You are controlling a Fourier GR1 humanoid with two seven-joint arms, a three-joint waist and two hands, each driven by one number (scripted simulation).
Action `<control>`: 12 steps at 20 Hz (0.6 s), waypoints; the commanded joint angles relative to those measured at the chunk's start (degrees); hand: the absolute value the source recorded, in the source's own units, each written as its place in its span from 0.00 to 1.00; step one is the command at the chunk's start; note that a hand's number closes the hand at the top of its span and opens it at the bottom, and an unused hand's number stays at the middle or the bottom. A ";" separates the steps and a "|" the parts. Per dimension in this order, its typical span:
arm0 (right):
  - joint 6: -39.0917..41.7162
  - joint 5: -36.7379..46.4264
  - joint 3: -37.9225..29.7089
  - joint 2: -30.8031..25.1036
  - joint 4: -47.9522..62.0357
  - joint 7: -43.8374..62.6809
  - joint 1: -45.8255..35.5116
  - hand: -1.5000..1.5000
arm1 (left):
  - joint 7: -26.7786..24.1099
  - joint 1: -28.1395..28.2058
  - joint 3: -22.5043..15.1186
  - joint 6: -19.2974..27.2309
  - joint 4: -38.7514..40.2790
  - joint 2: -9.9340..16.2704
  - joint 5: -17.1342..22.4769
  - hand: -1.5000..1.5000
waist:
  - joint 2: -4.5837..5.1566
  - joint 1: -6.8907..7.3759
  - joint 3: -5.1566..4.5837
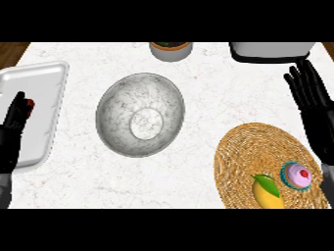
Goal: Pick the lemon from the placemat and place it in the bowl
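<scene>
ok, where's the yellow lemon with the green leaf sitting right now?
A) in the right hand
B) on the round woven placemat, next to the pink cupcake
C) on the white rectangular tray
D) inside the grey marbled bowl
B: the yellow lemon with the green leaf lies on the round woven placemat beside the pink cupcake; the grey marbled bowl holds nothing, and the right hand is open above the mat.

The yellow lemon [268, 194] with a green leaf lies on the woven placemat [252, 147], at four o'clock from the grey marbled bowl [140, 114]
</scene>
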 commanded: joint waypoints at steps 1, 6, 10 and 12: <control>5.82 -1.88 5.46 2.83 -5.42 -0.79 0.46 0.00 | 0.01 -0.92 0.28 0.43 -2.37 -0.28 -0.18 0.50 | 1.40 -0.59 -1.76; 28.09 -7.34 27.26 5.47 -16.27 -0.22 -1.59 0.00 | -0.46 -7.43 1.67 -1.86 -5.20 -2.56 4.86 0.50 | 0.76 3.59 -1.85; 14.94 16.60 22.22 -2.69 -21.63 -18.16 12.94 0.00 | 4.32 -6.08 4.00 -2.11 -7.91 -2.13 8.38 0.50 | 0.69 -3.46 -1.60; 16.74 21.07 23.64 -7.72 -24.20 -25.29 18.94 0.00 | 4.46 -5.58 6.70 -4.06 -7.38 0.45 10.10 0.50 | 0.71 -3.58 -1.60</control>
